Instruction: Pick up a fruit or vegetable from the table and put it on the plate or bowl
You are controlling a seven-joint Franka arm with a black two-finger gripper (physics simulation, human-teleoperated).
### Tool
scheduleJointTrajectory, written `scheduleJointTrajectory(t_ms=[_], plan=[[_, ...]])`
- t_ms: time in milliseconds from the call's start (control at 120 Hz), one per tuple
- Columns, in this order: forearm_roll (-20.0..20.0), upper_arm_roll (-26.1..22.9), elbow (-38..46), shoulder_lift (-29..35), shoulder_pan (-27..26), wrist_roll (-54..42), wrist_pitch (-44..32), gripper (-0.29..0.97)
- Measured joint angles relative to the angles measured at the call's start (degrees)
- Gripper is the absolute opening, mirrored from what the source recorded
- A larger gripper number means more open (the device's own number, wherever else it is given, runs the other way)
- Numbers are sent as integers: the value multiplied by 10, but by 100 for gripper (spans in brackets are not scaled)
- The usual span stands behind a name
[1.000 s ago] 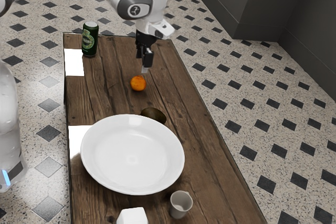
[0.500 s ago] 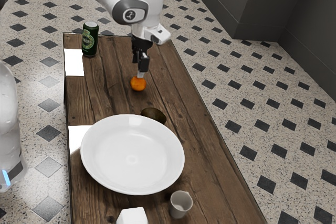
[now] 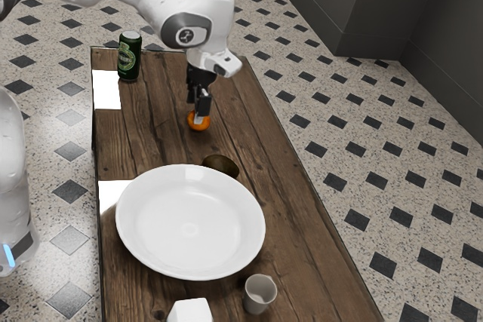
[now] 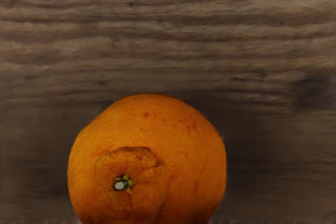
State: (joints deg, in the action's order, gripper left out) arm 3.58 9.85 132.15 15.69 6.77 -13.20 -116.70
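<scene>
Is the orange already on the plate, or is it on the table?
On the table. The orange lies on the wooden table, apart from the white plate, which is empty.

exterior view: high, oblique, far from orange (image 3: 198, 124)
wrist view: close above orange, facing down
shared: orange, nearby tabletop (image 4: 168, 35)

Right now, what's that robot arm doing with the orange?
The robot's gripper is down right over the orange, which sits on the wooden table. Its job is to put the fruit on the big white plate, which lies farther along the table, towards the camera. The orange is not lifted yet and is not on the plate.
</scene>
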Motion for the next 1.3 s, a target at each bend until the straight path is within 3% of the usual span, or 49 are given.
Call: scheduleJointTrajectory(t_ms=[650, 1300], plan=[[-22, 10, 0, -44, 0, -2, -68, 68], [-29, 10, 0, -46, 0, -10, -60, 68]])
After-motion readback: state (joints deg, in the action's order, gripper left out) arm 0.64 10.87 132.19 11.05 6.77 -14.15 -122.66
